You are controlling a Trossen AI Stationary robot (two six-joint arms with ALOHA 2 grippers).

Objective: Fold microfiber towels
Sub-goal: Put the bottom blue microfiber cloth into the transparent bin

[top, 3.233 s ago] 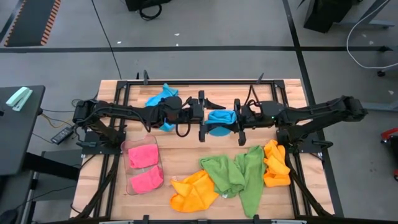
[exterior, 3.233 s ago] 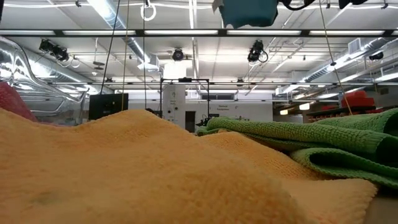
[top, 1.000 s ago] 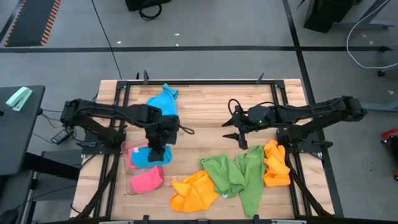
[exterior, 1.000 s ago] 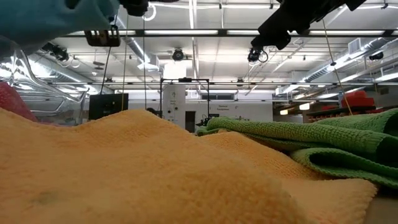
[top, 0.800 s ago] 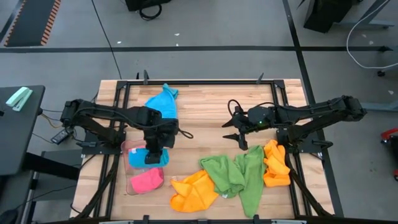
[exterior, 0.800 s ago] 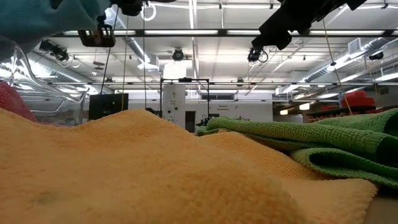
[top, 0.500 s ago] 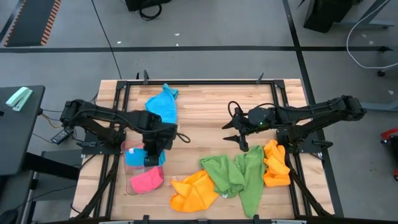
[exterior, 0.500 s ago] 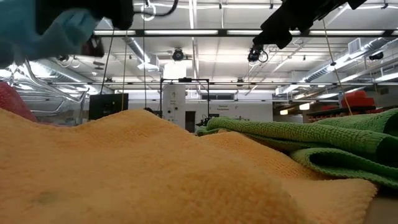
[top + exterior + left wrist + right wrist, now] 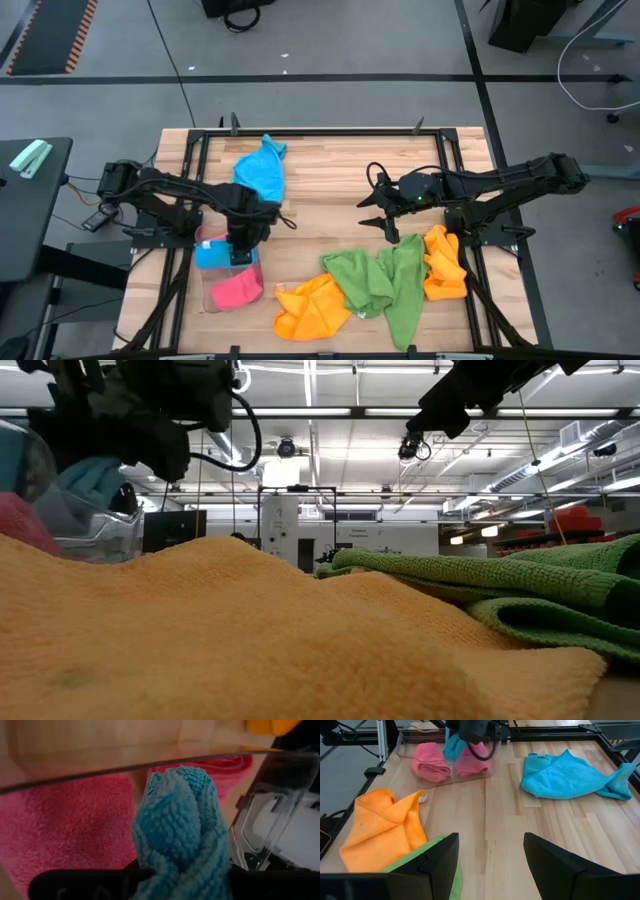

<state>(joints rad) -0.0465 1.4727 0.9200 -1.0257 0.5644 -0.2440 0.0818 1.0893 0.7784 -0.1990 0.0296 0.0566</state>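
The left pincer (image 9: pixel 240 256) is down over the clear plastic tray (image 9: pixel 213 293) at the left side of the wooden table (image 9: pixel 330 175), clenched on a folded sky-blue microfiber towel (image 9: pixel 212 254) that sits in the tray's far end. The left wrist view shows this bunched blue cloth (image 9: pixel 177 827) pinched between the dark fingers, pressed against a folded pink microfiber towel (image 9: pixel 70 820) just behind it. A second rolled pink towel (image 9: pixel 236 290) lies in the near end of the tray, just beside the pincer.

Beyond the left pincer, toward the far edge of the table, an unfolded sky-blue towel (image 9: pixel 260 170) lies spread flat, well apart from the tray.

The right pincer (image 9: pixel 381 216) hangs above the bare middle of the table, released, its two fingers spread and grasping nothing; the right wrist view shows the gap between its fingers (image 9: pixel 547 862) with only wood beneath.

Just below and in front of the right pincer lies a crumpled green microfiber towel (image 9: pixel 385 285). To the pincer's outer side, an orange microfiber towel (image 9: pixel 443 265) touches the green one. Another orange towel (image 9: pixel 312 308) lies between the green heap and the tray, at the near edge.
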